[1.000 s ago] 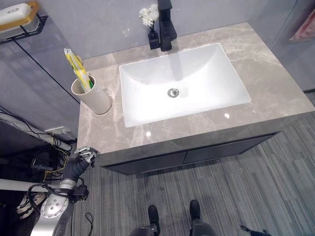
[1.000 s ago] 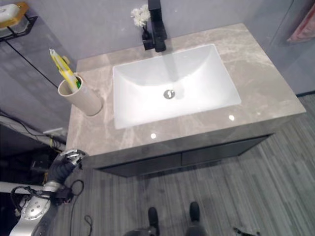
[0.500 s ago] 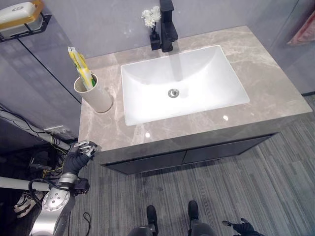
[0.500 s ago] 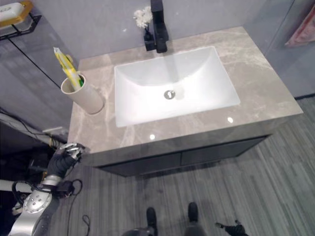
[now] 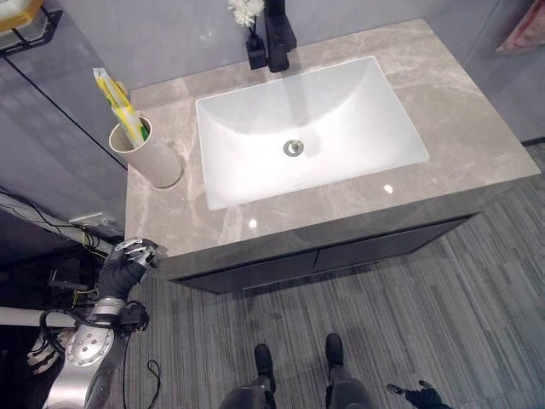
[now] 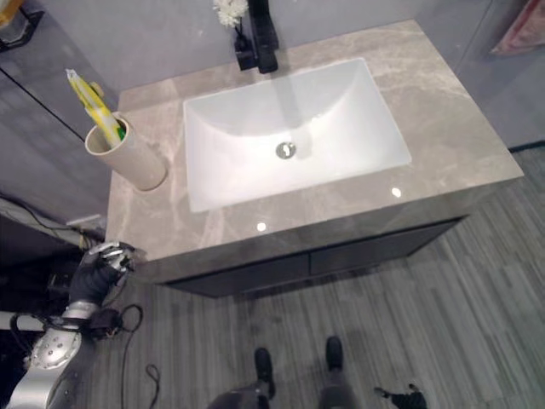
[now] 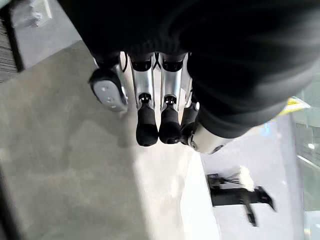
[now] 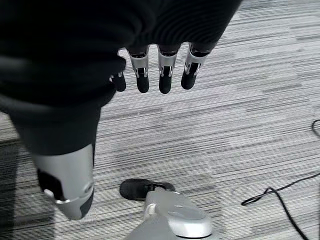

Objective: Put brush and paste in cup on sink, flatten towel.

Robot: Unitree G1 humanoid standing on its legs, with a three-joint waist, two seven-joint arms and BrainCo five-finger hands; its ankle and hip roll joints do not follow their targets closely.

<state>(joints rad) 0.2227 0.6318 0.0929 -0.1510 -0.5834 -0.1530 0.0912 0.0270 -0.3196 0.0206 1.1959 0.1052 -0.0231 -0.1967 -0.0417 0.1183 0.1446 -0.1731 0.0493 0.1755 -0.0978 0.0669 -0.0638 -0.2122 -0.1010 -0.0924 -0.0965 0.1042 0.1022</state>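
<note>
grey tabletop [image 5: 443, 136] holds our white sink [image 5: 306, 128]; cup [image 5: 145, 158] with brush and paste stands near its left edge. left hand [image 5: 126, 260] closed at the corner, right hand [image 8: 155, 70] relaxed over floor.

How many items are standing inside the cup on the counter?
2: a yellow tube sticking up tall out of the cup, and a green item low beside it at the rim. More may be hidden inside.

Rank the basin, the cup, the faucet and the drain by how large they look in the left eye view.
1. Basin, the largest.
2. Cup.
3. Faucet, partly cut off at the top edge, so its rank against the cup is unsure.
4. Drain, smallest.
</note>
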